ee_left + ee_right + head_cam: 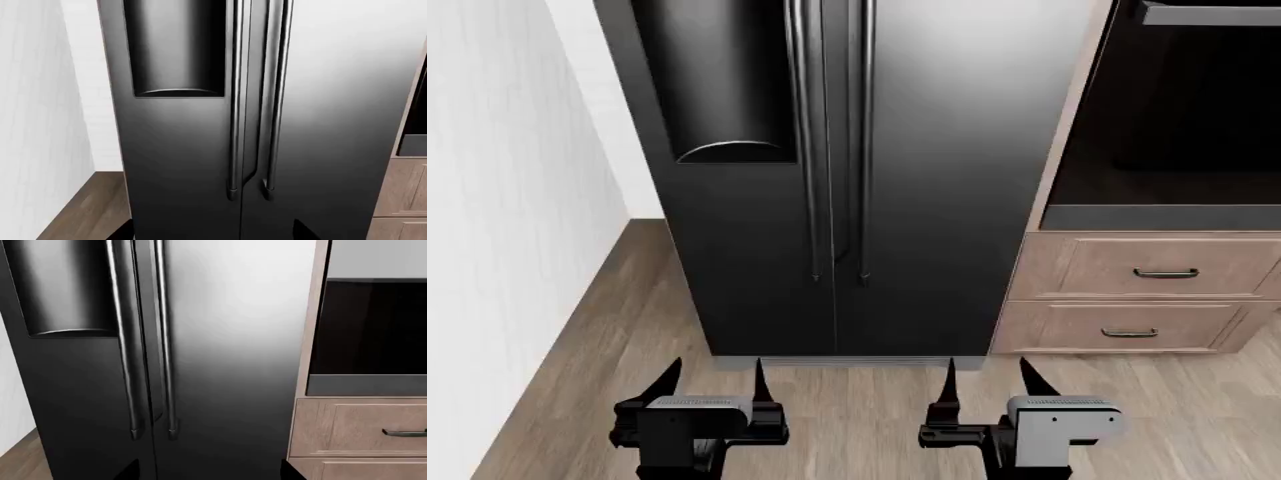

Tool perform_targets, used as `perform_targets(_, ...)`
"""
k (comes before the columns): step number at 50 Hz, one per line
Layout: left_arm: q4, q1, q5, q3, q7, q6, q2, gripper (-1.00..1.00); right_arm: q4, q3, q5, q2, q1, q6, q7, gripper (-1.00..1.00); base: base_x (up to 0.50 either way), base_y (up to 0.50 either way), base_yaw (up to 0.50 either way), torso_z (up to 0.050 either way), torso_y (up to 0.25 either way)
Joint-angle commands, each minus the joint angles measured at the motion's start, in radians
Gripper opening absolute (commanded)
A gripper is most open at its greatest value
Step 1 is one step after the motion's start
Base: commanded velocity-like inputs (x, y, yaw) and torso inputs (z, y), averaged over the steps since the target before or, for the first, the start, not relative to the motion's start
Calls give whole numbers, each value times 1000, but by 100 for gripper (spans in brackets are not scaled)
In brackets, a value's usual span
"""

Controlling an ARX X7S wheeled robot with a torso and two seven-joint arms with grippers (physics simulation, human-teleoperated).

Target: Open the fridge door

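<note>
The fridge door (961, 150) is the wide glossy black panel on the right half of the fridge, and it stands shut. Its long vertical bar handle (864, 150) runs along its left edge. The left wrist view faces the door (333, 100) and handle (277, 100); the right wrist view shows the same door (233, 340) and handle (163, 340). My left gripper (715, 370) and right gripper (989, 368) hover low over the floor, short of the fridge, both open and holding nothing. In the wrist views only the dark fingertips of the left gripper (213, 232) and right gripper (210, 472) show.
Left of the fridge door is a narrower black door (734, 250) with a dispenser recess and its own handle (805, 150). A white wall (507, 200) flanks the fridge's left. On the right stand a black oven (1188, 100) and wooden drawers (1161, 270). The floor (854, 410) is wood.
</note>
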Motion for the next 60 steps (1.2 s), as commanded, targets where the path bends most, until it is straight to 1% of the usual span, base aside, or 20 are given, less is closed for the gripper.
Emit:
perform_targets(1,-8,1,-4,24,-22,6,-16,100,-11,-24,11,16,2,16,18,100,0,0,0,0,0)
perform_targets(3,-25,4,-1,47,-22,33,-28,100,-26,-35,7,30,13,57,27,100,0,0,0,0,0)
perform_targets(5,-40,-5,-18,53,-21,17,-32,100,-27,-41,-10,44,21,83,43,100,0,96,0,0,0)
perform_targets(8,-54,-6,-27,66,-22,22,-40,100,-62,-50,-44,57,51,209,73,100,0,500,0,0,0)
perform_targets(12,-66,-2,-28,83,-26,26,-51,100,-84,-60,-48,65,69,260,80,100,0,500,0,0,0)
perform_targets(29,-110,-2,-24,127,-57,63,-77,100,-60,-86,-32,83,77,246,108,100,0,500,0,0,0)
perform_targets(42,-108,2,-39,146,-68,67,-92,100,-54,-103,-2,97,79,244,108,100,0,500,0,0,0)
perform_targets(45,-117,-1,-37,150,-77,73,-94,100,-52,-96,21,97,71,201,105,100,0,500,0,0,0)
perform_targets(50,-125,0,-37,160,-83,83,-100,100,-36,-105,48,104,63,160,81,100,0,0,0,0,0)
perform_targets(53,-119,-2,-40,163,-86,77,-103,100,-42,-131,18,116,74,203,89,100,0,0,0,0,0)
perform_targets(57,-136,-1,-39,168,-92,95,-108,100,-39,-152,10,123,80,190,83,100,0,0,0,0,0)
perform_targets(58,-137,-3,-41,168,-93,93,-109,100,-42,-150,31,126,79,187,65,100,0,0,0,0,0)
perform_targets(59,-137,-4,-43,168,-94,92,-109,100,-43,-149,50,129,71,142,46,100,191,0,0,0,0)
perform_targets(60,-142,-6,-43,169,-96,96,-110,100,-51,-151,54,132,73,172,42,100,500,74,0,0,0)
